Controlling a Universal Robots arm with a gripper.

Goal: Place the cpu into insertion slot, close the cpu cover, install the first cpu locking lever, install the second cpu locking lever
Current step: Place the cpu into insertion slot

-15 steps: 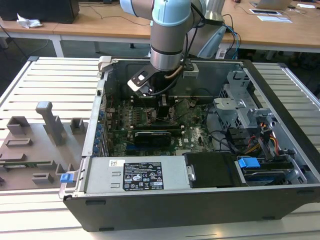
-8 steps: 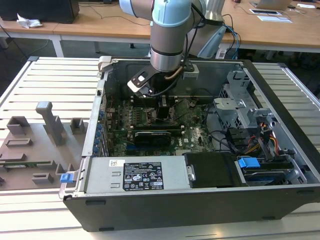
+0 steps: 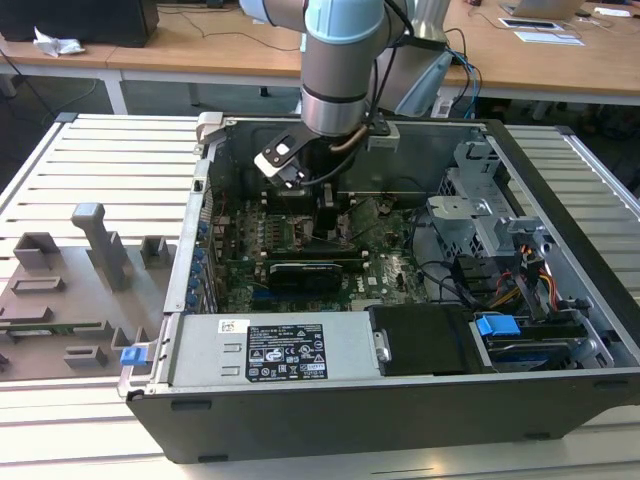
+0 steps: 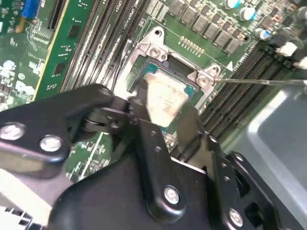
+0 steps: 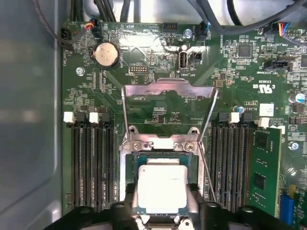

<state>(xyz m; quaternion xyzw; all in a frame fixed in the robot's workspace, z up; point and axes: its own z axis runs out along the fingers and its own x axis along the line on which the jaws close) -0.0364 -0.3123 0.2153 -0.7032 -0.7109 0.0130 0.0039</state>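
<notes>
The open pincer (image 5: 161, 207) straddles the cpu (image 5: 160, 187) at the insertion slot (image 5: 123, 165); the cpu cover (image 5: 168, 88) stands raised for access.

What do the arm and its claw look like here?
The arm is a silver-grey tube with a pale blue joint cap, black wrist and a looped cable. The claw is matte black, jointed links with silver screws.

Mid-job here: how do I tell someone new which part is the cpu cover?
In the first wrist view, find the green motherboard and its two banks of black memory slots. Between them lies the silver-topped cpu; the cpu cover is the thin silver frame hinged just beyond it, swung open, green board showing through its window.
</notes>
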